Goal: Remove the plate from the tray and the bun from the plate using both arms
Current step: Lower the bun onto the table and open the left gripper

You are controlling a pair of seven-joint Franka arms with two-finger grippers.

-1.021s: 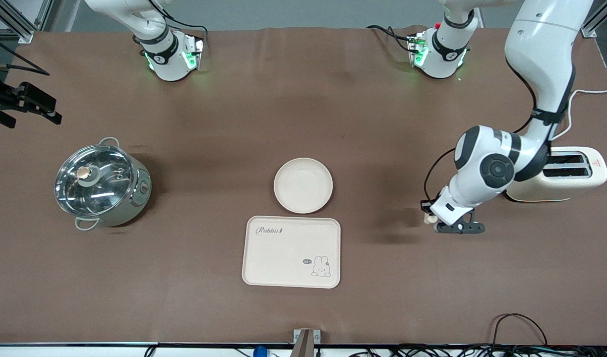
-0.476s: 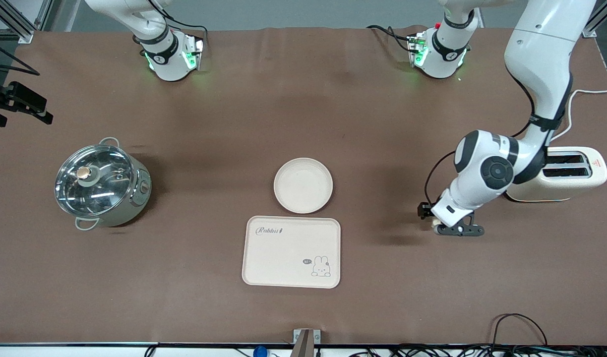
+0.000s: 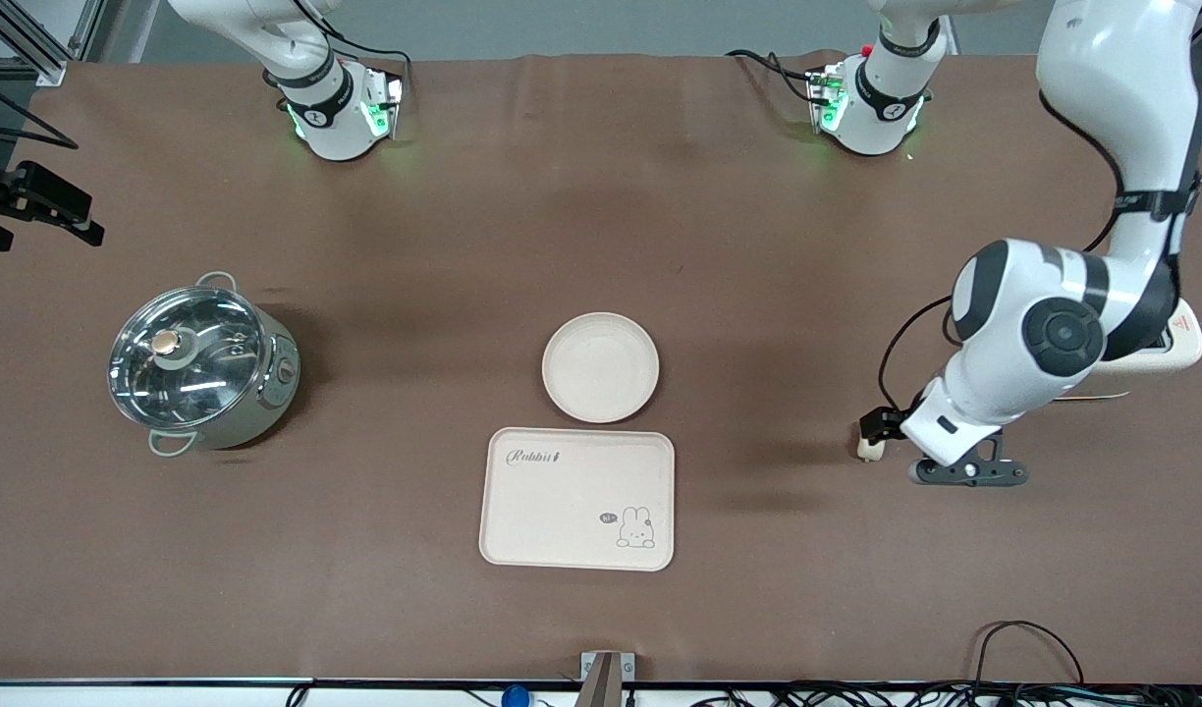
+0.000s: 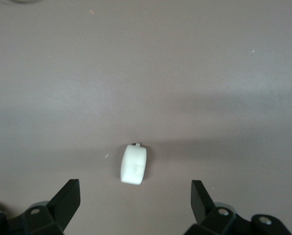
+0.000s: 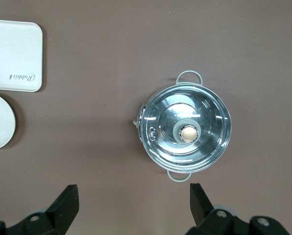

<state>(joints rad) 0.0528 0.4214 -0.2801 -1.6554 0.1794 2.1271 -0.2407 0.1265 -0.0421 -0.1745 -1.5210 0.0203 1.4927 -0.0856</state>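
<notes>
The bun [image 4: 134,165], a small pale blocky lump, lies loose on the brown table [image 3: 758,245], toward the left arm's end. My left gripper [image 4: 135,196] hovers well above it, open, its fingers [image 4: 67,198] wide apart and touching nothing. From the front camera the bun [image 3: 867,449] peeks out beside the left gripper [image 3: 886,432]. The round cream plate [image 3: 600,366] rests mid-table, just farther from the front camera than the rabbit tray [image 3: 577,499]. My right gripper [image 5: 134,200] hangs open high over the pot [image 5: 187,128], empty, and shows in the front view as the right gripper [image 3: 36,221].
A steel pot [image 3: 200,368] with a glass lid stands toward the right arm's end. A cream toaster [image 3: 1188,344] sits mostly hidden under the left arm. Cables [image 3: 1023,638] run along the table edge nearest the front camera.
The left gripper opened and let the bun go onto the table, then rose and drifted toward the left arm's end. The right gripper shifted slightly at first, then held still.
</notes>
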